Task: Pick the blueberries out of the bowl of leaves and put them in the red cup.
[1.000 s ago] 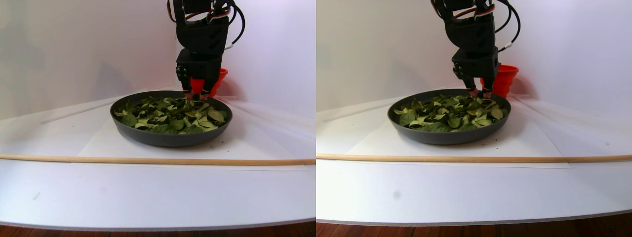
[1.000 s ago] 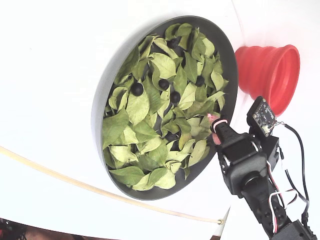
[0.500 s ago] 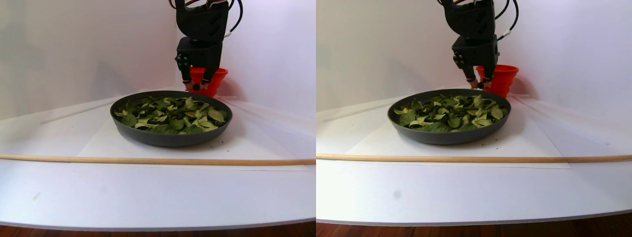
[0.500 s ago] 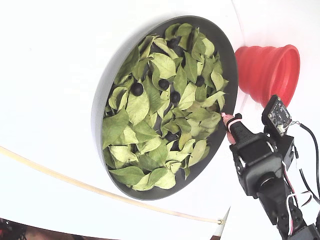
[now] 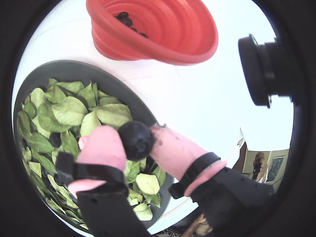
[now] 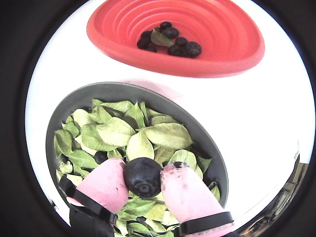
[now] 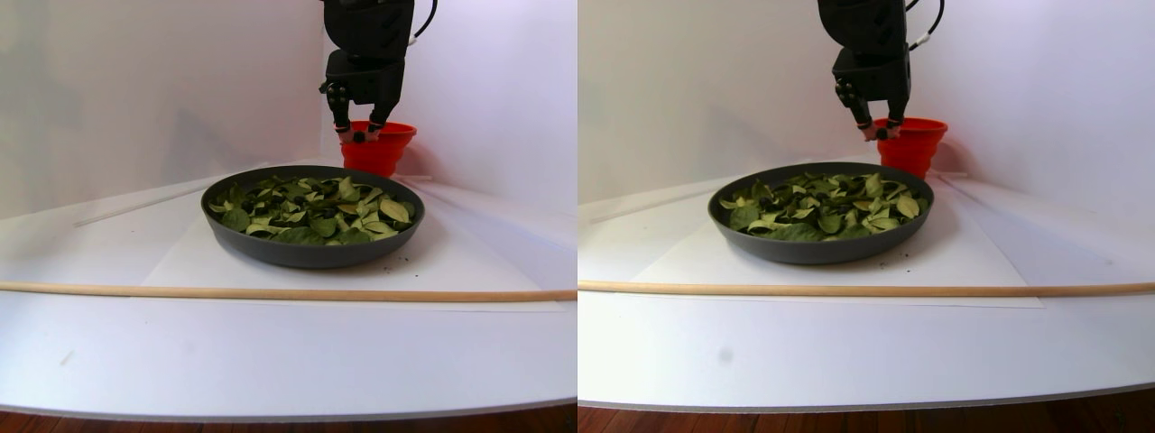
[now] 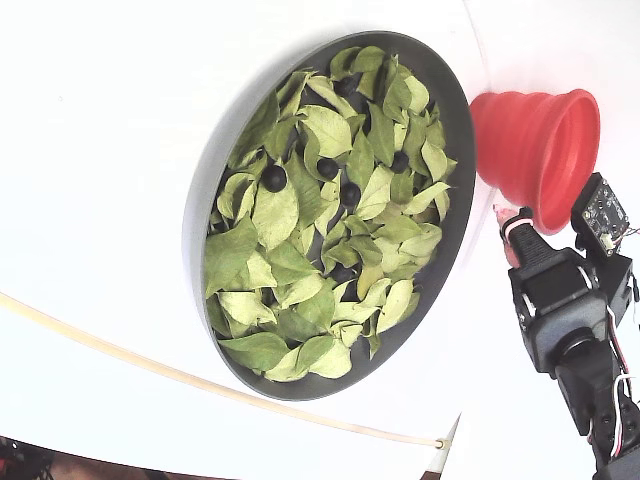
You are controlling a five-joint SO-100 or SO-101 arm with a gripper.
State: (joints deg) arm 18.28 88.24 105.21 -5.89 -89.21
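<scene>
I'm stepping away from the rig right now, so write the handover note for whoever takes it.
Gripper: shut on one blueberry, pinched between the pink fingertips, lifted clear of the bowl and near the red cup, not yet over its mouth.
Red cup: upright beside the bowl, apart from it. It holds several blueberries and one stray leaf.
Bowl: full of leaves, with a few berries showing among them; more may be hidden.
Done: several berries moved.
Left: drop this berry in the cup, then pick the rest.
</scene>
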